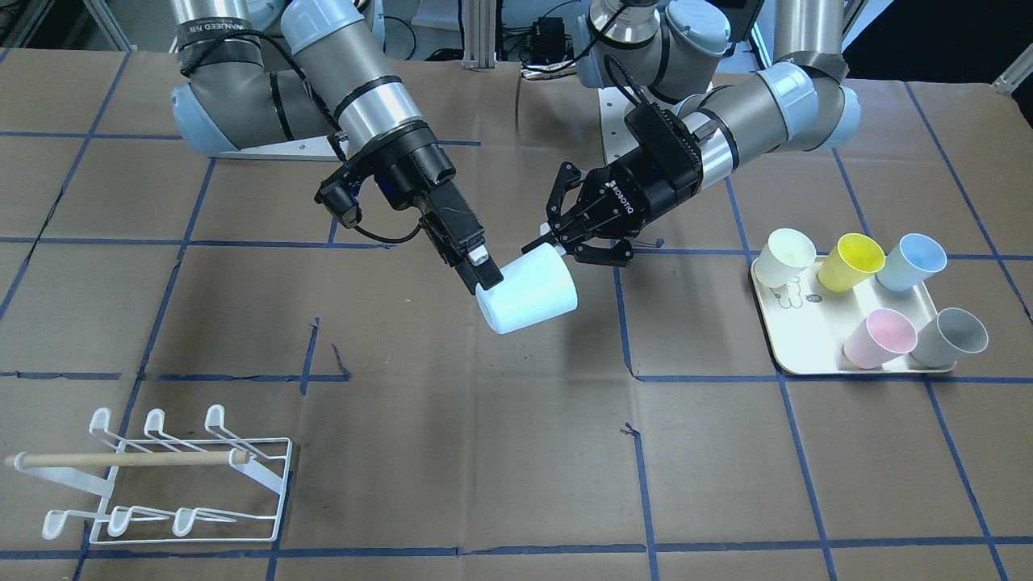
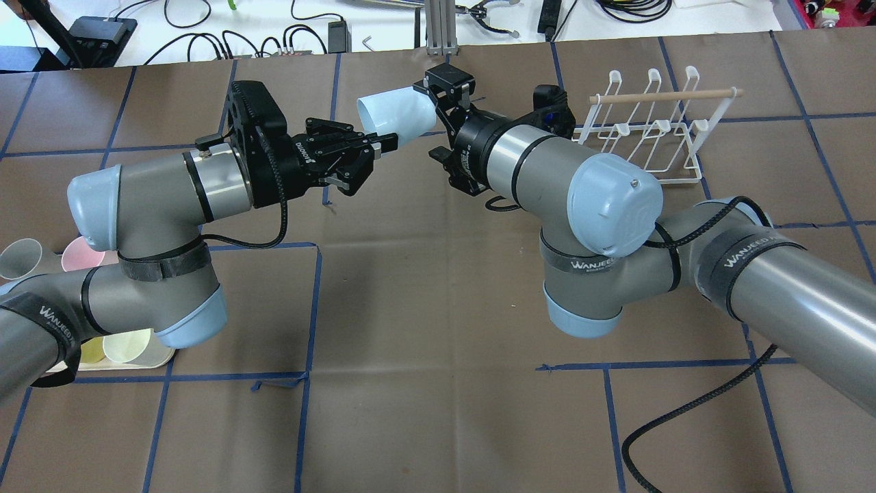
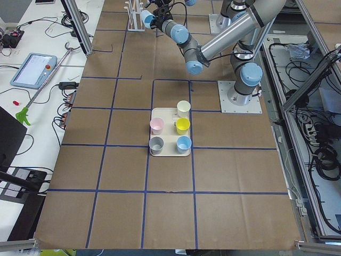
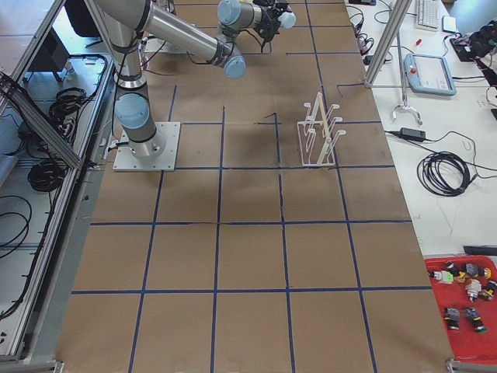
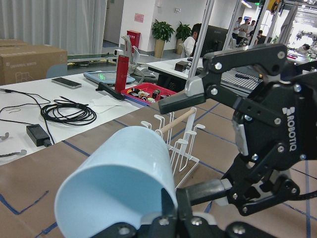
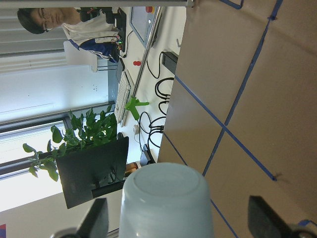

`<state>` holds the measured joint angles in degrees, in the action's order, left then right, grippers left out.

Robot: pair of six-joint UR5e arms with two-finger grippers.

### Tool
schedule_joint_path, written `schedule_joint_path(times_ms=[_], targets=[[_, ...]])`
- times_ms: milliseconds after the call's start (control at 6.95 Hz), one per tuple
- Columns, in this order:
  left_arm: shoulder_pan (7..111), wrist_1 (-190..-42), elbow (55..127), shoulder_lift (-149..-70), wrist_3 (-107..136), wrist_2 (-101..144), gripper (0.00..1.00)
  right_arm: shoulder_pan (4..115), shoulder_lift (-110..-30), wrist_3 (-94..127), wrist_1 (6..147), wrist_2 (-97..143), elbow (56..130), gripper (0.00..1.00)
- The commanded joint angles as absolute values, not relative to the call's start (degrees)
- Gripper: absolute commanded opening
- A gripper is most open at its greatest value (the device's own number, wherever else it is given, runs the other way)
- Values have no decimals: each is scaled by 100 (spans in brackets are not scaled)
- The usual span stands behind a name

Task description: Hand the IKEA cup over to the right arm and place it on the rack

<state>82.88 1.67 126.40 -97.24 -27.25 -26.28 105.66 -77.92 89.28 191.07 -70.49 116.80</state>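
The left tool clamps the rim of the pale-blue plastic cup, presenting its base sideways so the right tool (fingers apart, astride it) can close.

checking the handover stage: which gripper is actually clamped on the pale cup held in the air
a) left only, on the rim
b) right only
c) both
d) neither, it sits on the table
a: the left gripper pinches the rim of the cup, while the right wrist view shows the right gripper with its fingers apart on either side of the cup's base, gaps showing.
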Motion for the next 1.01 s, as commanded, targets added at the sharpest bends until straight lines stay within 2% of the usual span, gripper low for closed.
schedule_joint_path(times_ms=[0,863], targets=[[8288,167,12630,-9721,-2725,-2628,2,10643,-7534,8938,19107,-7075,11383,99],[8288,167,12630,-9721,-2725,-2628,2,10688,-7409,8938,19099,-7075,11224,97]])
